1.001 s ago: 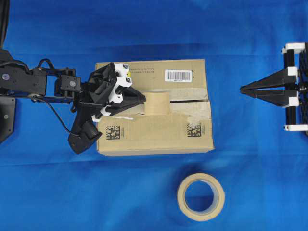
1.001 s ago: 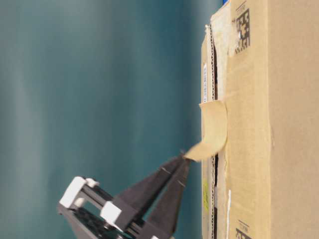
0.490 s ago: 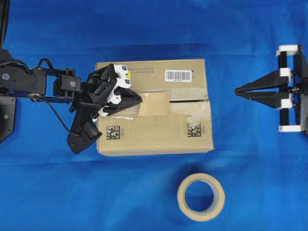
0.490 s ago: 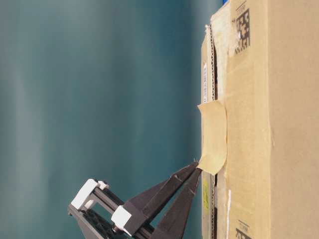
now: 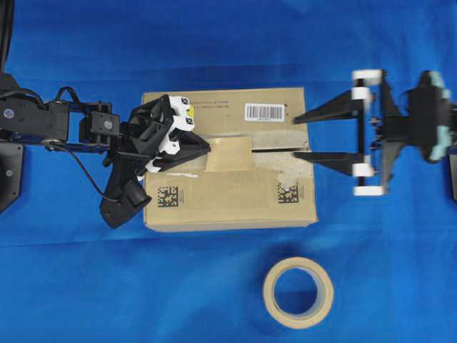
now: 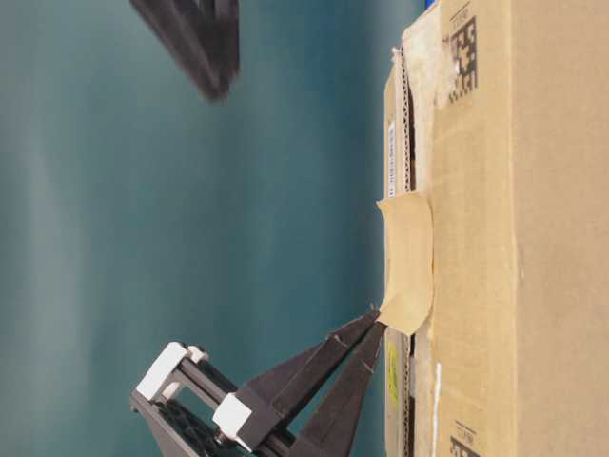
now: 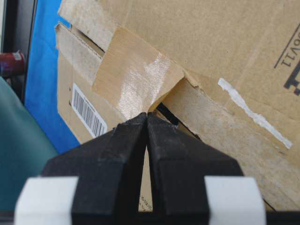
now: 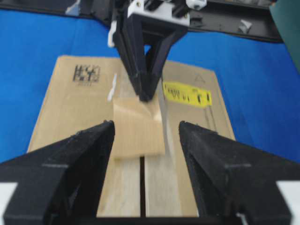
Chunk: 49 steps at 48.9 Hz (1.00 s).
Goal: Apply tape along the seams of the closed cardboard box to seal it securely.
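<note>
The cardboard box [image 5: 228, 200] lies mid-table with its seam [image 5: 280, 150] running left to right. A short tan tape [image 5: 230, 153] piece lies across that seam, its left end curled up off the cardboard. My left gripper [image 5: 208, 148] is shut on that raised end, and the pinched corner of the tape [image 7: 136, 75] meets the left gripper [image 7: 147, 115] tips. My right gripper [image 5: 295, 136] hovers open over the box's right edge, straddling the seam [image 8: 141, 187]. Nothing sits between the right gripper [image 8: 146, 123] fingers, and the tape [image 8: 138, 127] lies just beyond them.
A round beige tape roll [image 5: 298, 291] lies on the blue cloth in front of the box. A white barcode label [image 5: 265, 111] and yellow sticker [image 8: 186, 93] mark the box top. Pale old tape remnants border the seam.
My right gripper has moved left to the box's right edge and opened wide. My left gripper lowered the tape's free end toward the box top, then held still.
</note>
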Motion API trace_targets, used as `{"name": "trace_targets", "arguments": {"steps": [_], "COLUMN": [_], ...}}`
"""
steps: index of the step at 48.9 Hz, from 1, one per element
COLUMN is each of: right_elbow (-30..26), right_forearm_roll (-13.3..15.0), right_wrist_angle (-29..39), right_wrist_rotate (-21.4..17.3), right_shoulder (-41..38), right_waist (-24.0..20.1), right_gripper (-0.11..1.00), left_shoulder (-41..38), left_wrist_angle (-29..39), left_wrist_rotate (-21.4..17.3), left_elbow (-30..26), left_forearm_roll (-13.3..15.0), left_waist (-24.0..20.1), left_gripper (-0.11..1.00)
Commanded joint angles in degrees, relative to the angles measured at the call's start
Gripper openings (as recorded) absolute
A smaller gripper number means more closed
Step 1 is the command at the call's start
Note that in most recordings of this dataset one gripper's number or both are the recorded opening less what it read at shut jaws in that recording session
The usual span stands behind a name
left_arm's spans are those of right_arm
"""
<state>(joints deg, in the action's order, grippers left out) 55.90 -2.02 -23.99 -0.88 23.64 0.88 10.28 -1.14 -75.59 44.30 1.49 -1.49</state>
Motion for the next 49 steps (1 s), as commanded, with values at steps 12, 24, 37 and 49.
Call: {"name": "trace_targets", "arguments": {"steps": [12,24,37,49], "right_elbow": [-9.76,-13.36,-15.21,-15.56], "right_forearm_roll": [0.44,0.70,1.23,1.23], "right_wrist_angle": [-2.29,-0.70,1.49,1.49], "right_wrist_rotate": [0.35,0.70,1.05,0.97], "right_shoulder": [-11.34,-16.52,-19.34,-22.32], "right_waist": [-0.35,-0.35,-0.35,-0.09], "right_gripper": [0.62,0.62,0.62,0.62], "left_shoulder": [0.53,0.44,0.44,0.44], "left_wrist_angle": [0.44,1.05,1.05,1.05], "left_wrist_rotate": [0.88,0.88,0.88,0.88], "left_elbow": [-0.53,-0.53,-0.53,-0.53], "left_forearm_roll": [0.00,0.00,0.00,0.00], "left_waist": [-0.26,-0.88,-0.88,-0.88], "left_gripper": [0.00,0.00,0.00,0.00]}}
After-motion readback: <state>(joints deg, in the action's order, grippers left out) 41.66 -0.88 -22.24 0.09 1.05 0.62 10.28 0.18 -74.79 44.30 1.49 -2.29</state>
